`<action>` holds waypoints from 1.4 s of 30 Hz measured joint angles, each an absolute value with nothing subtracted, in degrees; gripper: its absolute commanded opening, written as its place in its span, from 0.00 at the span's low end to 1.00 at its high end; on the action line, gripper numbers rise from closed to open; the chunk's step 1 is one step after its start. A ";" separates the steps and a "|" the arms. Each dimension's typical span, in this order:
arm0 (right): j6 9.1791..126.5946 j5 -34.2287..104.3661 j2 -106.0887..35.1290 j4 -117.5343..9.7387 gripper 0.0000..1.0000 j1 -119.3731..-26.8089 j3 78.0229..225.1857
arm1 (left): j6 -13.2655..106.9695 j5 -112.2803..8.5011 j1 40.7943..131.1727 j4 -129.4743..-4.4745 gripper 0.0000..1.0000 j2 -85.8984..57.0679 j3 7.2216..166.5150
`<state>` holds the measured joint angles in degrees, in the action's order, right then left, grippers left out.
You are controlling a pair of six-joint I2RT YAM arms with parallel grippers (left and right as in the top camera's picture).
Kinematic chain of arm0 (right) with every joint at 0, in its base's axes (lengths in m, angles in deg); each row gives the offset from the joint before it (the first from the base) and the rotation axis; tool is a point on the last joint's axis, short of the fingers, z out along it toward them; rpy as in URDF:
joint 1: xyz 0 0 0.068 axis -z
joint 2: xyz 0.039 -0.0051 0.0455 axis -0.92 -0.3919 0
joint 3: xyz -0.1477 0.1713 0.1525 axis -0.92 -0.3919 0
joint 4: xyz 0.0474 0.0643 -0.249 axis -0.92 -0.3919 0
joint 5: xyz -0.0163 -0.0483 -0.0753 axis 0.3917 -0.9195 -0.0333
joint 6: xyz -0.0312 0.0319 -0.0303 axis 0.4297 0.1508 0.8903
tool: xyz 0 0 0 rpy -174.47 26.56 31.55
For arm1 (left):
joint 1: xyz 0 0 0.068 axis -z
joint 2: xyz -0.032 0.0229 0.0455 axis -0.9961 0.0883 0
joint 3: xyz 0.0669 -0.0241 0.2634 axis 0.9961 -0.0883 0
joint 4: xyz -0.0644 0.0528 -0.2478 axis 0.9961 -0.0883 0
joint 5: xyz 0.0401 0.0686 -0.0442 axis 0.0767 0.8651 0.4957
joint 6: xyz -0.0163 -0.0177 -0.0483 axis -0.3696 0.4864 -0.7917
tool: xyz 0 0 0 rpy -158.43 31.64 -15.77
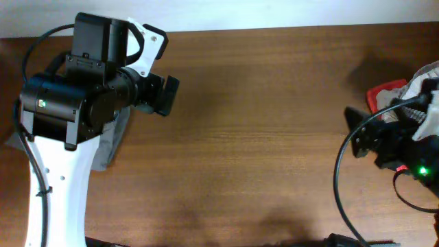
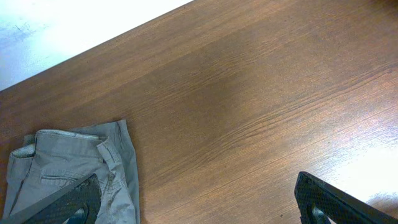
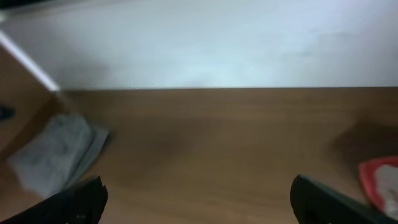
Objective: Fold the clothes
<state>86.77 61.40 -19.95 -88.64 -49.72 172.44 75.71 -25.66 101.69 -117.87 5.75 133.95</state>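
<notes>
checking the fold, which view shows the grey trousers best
Left wrist: the grey trousers lie close and sharp, waistband and pocket seams visible. Overhead, the left arm hides most of them, leaving a grey edge. Right wrist shows only a blurred grey patch.

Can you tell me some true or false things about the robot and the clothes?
The grey trousers lie on the wooden table. True.
The left end effector grips the trousers. False: it is open and empty.
A red cloth lies at the table's right edge. True.
The right end effector is shut. False: its fingers are spread wide apart.
</notes>
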 measured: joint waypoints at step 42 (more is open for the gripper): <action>87.62 39.63 34.39 -55.31 0.99 -59.03 87.14 | 75.52 -25.27 101.69 -117.85 0.99 5.77 133.64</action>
